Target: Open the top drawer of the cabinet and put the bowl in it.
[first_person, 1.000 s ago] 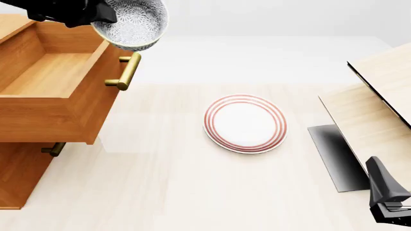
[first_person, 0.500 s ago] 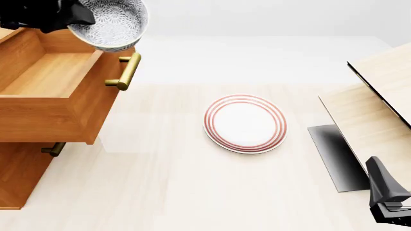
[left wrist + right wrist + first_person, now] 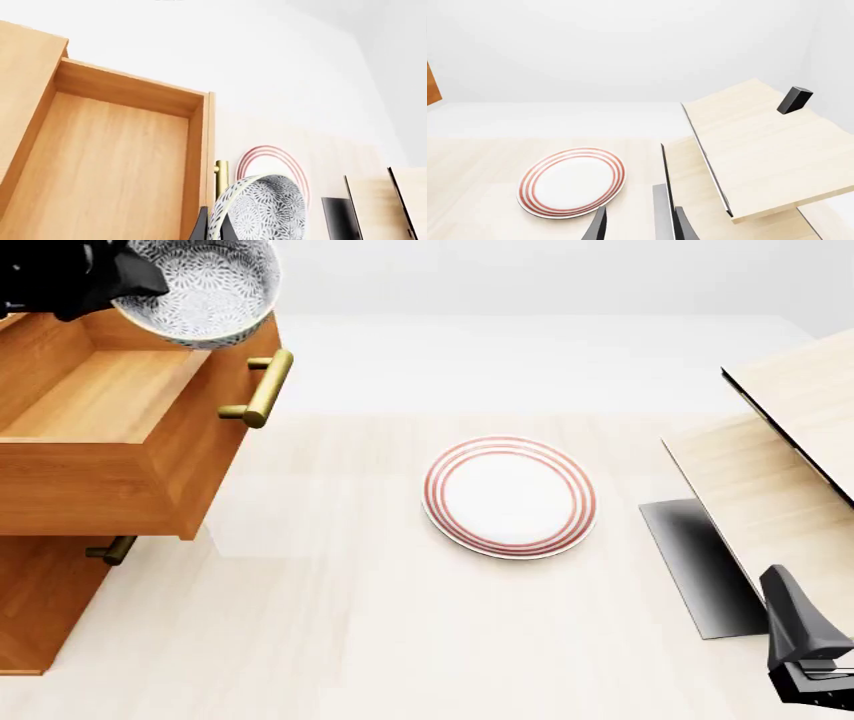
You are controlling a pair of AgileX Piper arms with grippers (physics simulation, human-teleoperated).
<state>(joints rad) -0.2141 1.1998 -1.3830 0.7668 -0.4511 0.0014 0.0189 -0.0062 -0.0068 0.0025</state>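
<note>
Left wrist view first: the left pincer (image 3: 212, 231) is pinching the rim of the bowl (image 3: 259, 210), one dark finger on each side of the wall. The open top drawer (image 3: 107, 165) sits just beside the pincer with its bare wooden floor showing, and the brass handle (image 3: 221, 169) peeks out just past the bowl.

Front view: over the last second the bowl (image 3: 198, 288) has slid from above the handle (image 3: 262, 388) across to hang over the drawer's front edge, so I'd say the carry is nearly done and only a bit more travel plus a lowering is left. The bowl's small and deep, white with dense blue-grey floral speckle, tilted with its mouth facing the camera. The cabinet (image 3: 54, 610) carries the pulled-out drawer.

Right wrist view: the right pincer (image 3: 639, 226) is spread, holding nothing, parked beyond the red-ringed plate (image 3: 572, 181) next to a pale wood structure (image 3: 754, 150).
</note>
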